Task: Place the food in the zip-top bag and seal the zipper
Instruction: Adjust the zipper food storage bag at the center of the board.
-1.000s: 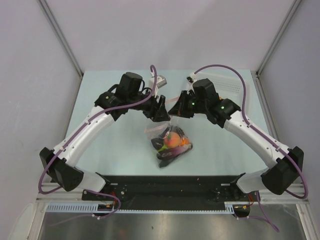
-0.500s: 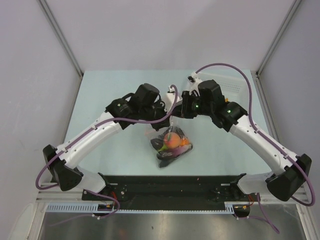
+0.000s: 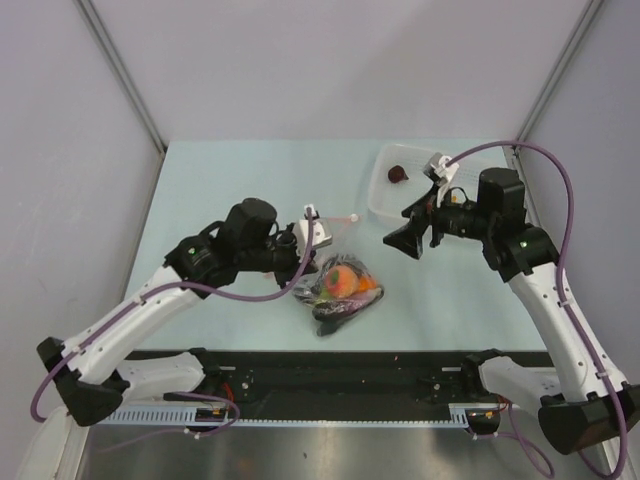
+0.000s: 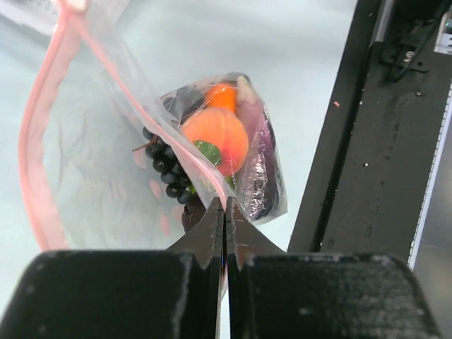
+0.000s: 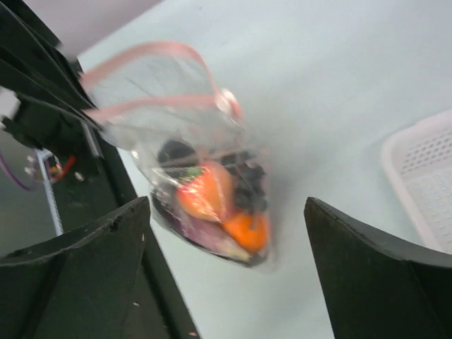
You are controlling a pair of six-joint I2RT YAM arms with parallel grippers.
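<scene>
The clear zip-top bag (image 3: 338,287) lies on the table with the food inside: a peach-red fruit (image 4: 215,138), an orange ball (image 4: 223,98), a dark grape cluster (image 4: 164,164) and a purple piece (image 4: 262,168). Its pink zipper (image 4: 121,74) runs up from the left gripper (image 4: 224,209), which is shut on the strip; the strip's two sides stand apart in a loop further along. In the top view the left gripper (image 3: 303,262) is at the bag's left edge. The right gripper (image 3: 412,237) hangs open to the right of the bag, touching nothing. In the right wrist view the bag (image 5: 212,191) is blurred beyond the open right gripper (image 5: 226,203).
A white perforated basket (image 3: 385,205) stands at the back right with one dark red piece (image 3: 397,175) in it; its corner shows in the right wrist view (image 5: 424,176). The black mounting rail (image 3: 340,375) runs along the near edge, close below the bag.
The left gripper has shut on the zipper and shifted toward the near left. The right gripper has let go, opened wide and drawn back to the right, uncovering the basket.
</scene>
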